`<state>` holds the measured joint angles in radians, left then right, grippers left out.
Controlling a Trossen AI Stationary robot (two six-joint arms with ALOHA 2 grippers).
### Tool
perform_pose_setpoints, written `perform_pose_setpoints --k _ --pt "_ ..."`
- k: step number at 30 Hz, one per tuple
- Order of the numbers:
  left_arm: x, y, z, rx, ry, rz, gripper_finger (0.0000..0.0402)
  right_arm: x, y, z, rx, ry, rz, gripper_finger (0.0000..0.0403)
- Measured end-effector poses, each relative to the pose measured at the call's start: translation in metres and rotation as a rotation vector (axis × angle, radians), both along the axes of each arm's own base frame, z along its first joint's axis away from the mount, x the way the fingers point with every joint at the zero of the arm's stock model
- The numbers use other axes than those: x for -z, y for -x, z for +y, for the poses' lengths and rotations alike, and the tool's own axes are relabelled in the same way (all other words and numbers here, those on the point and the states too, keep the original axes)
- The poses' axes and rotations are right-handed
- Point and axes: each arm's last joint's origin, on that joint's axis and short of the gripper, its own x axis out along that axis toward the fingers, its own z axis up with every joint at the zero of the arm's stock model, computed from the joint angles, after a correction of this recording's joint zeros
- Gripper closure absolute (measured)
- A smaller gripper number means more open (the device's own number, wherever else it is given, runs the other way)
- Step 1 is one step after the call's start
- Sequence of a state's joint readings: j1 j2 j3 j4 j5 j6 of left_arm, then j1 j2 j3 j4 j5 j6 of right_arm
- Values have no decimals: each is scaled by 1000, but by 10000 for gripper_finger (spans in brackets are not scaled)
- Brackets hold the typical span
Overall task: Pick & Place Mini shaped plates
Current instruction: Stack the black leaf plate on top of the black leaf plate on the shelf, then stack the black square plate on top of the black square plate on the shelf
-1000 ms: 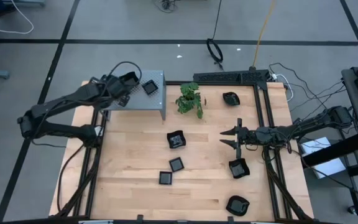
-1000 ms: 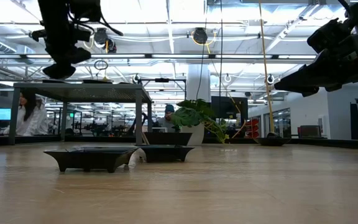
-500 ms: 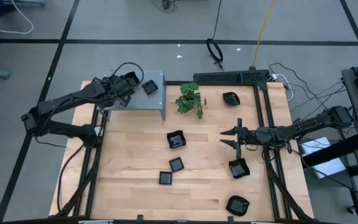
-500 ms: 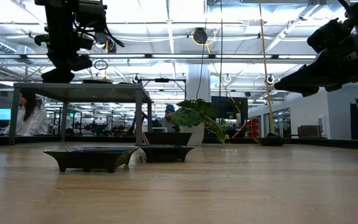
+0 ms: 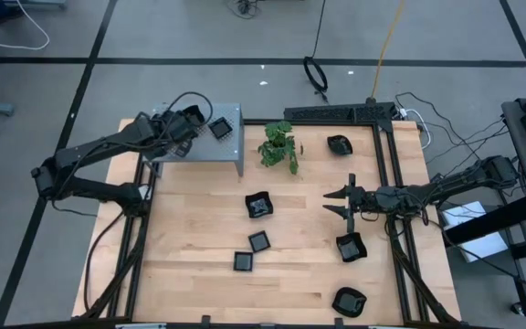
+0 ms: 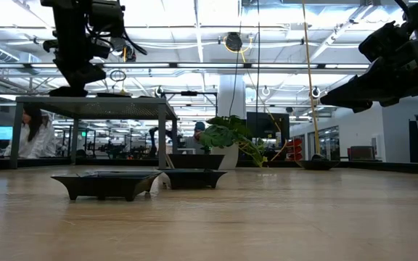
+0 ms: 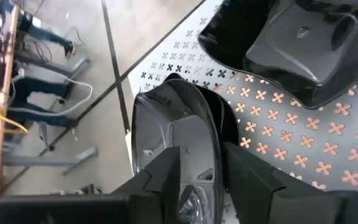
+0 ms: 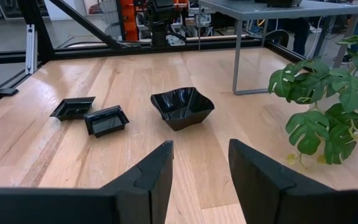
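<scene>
So the wooden bench (image 5: 199, 228) has the grey perforated shelf (image 5: 210, 151) in its far left corner, a little potted plant (image 5: 279, 144) next to that, and mini black plates scattered around: one wavy plate (image 5: 259, 205) mid-bench, two small square plates (image 5: 250, 252) nearer the front, more down the right side. The left gripper (image 7: 199, 180) is over the shelf with its fingers straddling the rim of a squarish plate (image 7: 176, 134) on the perforated top, but I can't tell whether they're actually pinching it, and another plate (image 5: 221, 129) sits just beside it. The right gripper (image 5: 334, 203) hovers over the right side of the bench, fingers spread, holding nothing.
</scene>
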<state>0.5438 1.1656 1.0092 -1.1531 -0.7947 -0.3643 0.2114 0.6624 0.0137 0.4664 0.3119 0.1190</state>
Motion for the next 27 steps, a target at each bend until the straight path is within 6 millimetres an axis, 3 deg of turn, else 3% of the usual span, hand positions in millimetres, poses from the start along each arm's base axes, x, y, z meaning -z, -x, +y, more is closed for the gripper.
perform_pose_setpoints --k 8,15,20,27 --pt "-3 -5 -1 140 -24 107 266 0 0 0 0 0 0 259" --pt "-14 -9 -13 217 -98 37 266 0 0 0 0 0 0 257" --pt "-21 -17 -30 339 -78 -108 266 0 0 0 0 0 0 259" --pt "-17 -47 -64 618 184 -422 266 0 0 0 0 0 0 258"
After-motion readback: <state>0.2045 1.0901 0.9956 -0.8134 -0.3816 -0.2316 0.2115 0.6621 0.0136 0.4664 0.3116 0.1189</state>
